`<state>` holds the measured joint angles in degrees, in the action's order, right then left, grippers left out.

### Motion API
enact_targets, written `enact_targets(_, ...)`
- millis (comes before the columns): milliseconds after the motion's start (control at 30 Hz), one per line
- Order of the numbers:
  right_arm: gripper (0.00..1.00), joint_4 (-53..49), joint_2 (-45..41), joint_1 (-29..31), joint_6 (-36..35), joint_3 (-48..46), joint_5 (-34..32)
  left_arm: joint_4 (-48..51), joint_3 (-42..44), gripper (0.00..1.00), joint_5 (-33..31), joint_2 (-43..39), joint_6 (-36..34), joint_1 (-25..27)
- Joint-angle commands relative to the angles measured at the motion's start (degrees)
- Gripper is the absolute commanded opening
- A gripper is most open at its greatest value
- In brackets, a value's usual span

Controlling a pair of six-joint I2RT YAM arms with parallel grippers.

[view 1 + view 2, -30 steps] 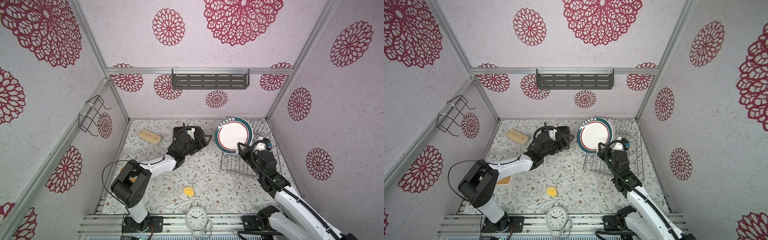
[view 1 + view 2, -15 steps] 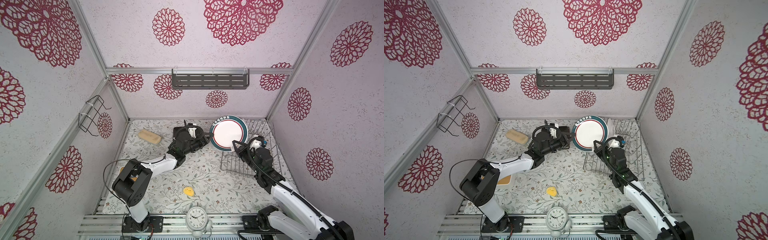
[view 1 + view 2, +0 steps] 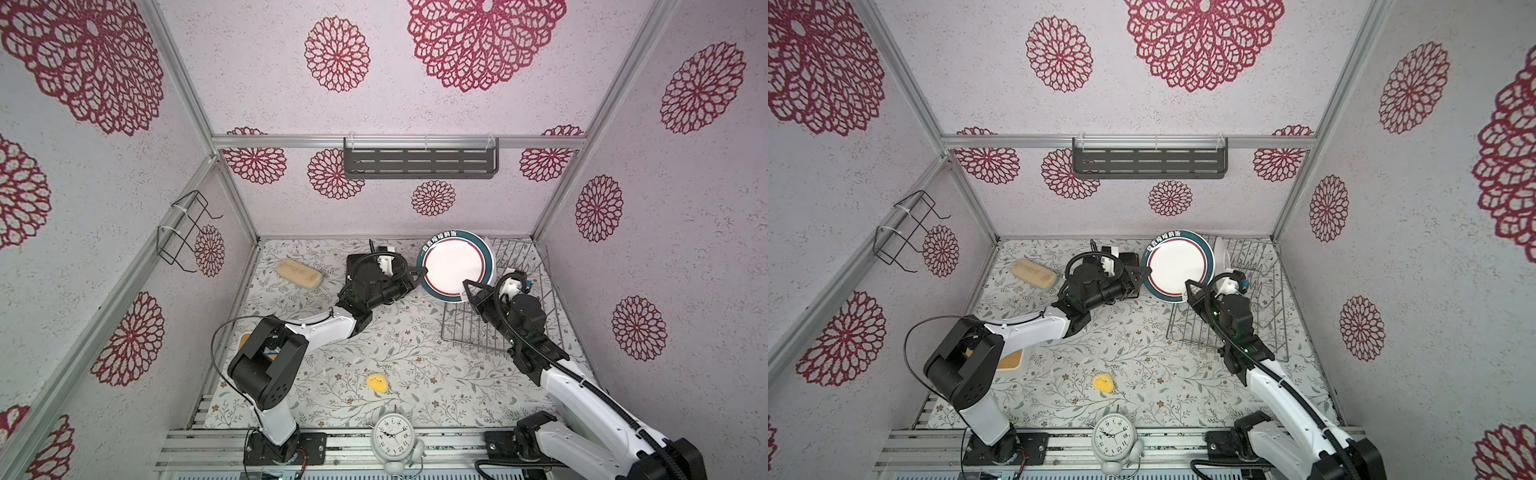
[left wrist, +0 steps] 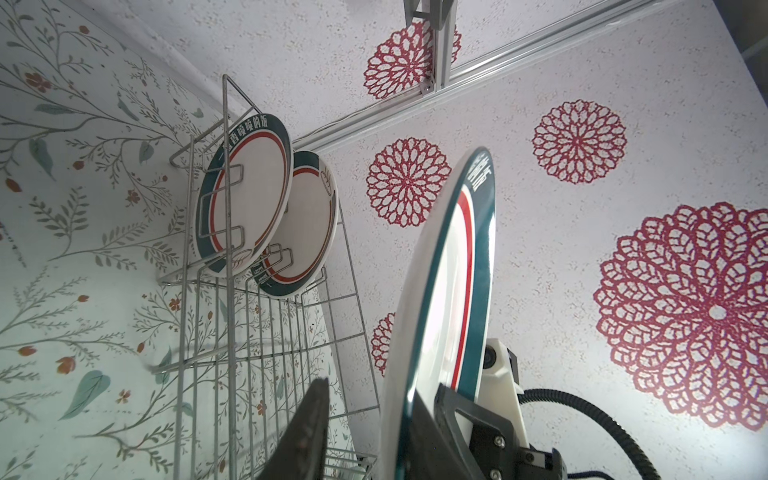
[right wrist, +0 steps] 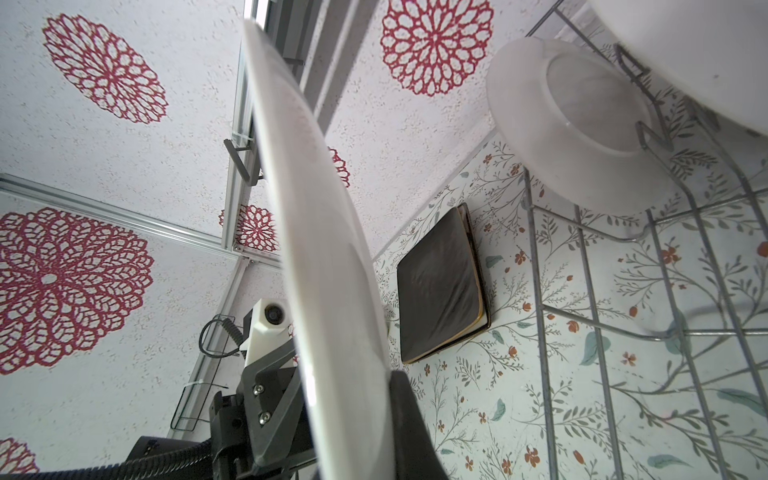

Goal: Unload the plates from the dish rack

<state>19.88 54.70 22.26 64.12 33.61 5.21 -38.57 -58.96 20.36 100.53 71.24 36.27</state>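
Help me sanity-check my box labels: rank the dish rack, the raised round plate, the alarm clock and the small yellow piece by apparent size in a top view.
1. dish rack
2. round plate, though lifted nearer the camera
3. alarm clock
4. yellow piece

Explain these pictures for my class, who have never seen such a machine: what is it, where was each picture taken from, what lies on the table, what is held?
These are two robot arms, each ending in a two-fingered gripper. The two top views look down from two overhead cameras; each wrist view comes from a camera on an arm. On the table sit a wire rack, a tan block and a flat dark square plate. Two round plates stand in the rack. The right gripper pinches a third round plate by its rim; the left gripper straddles the rim elsewhere, seemingly not yet closed.
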Motion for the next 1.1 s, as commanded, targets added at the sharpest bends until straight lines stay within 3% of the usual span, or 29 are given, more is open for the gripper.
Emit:
enact_targets(0, 0.0, 6.84, -0.79, -0.28, 0.23, 0.68, 1.99, -2.22, -1.46, 0.3, 0.9, 0.78, 0.04, 0.2)
enact_targets(333, 0.01, 6.55, -0.57, -0.45, -0.22, 0.59, 2.71, -3.65, -1.03, 0.13, 1.0, 0.55, 1.13, 0.12)
enact_targets(633, 0.45, 5.25, -2.26, -1.17, -0.57, 0.14, 2.36, -9.04, 0.34, 0.0, 0.64, 0.41, 3.97, -0.71)
enact_targets(833, 0.59, 2.22, -3.97, -2.72, -1.41, 0.23, 2.25, -7.03, 0.51, 0.0, 1.0, -1.44, 2.82, -2.05)
enact_targets(1067, 0.65, -1.75, -6.56, -4.53, -3.11, 0.49, 2.08, -1.28, 3.7, 0.0, 0.73, -4.26, -0.4, -4.68)
